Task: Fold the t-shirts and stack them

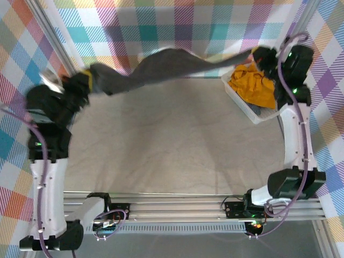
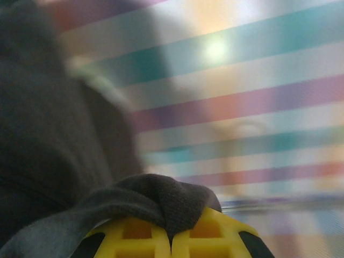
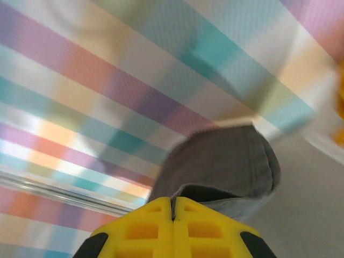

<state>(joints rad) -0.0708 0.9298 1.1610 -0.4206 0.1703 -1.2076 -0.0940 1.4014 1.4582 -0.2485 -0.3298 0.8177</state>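
Charcoal t-shirt (image 1: 161,67) spans blurred left pincer (image 1: 88,81) and right pincer (image 1: 257,54), both clamped on it.

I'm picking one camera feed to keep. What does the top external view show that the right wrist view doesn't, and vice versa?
Top external: the dark shirt strung from the left arm to the right arm, and the yellow shirt heaped in the white basket. Right wrist: a close look at the right jaws, shut on the shirt's folded edge. Both: the dark shirt and the plaid backdrop.
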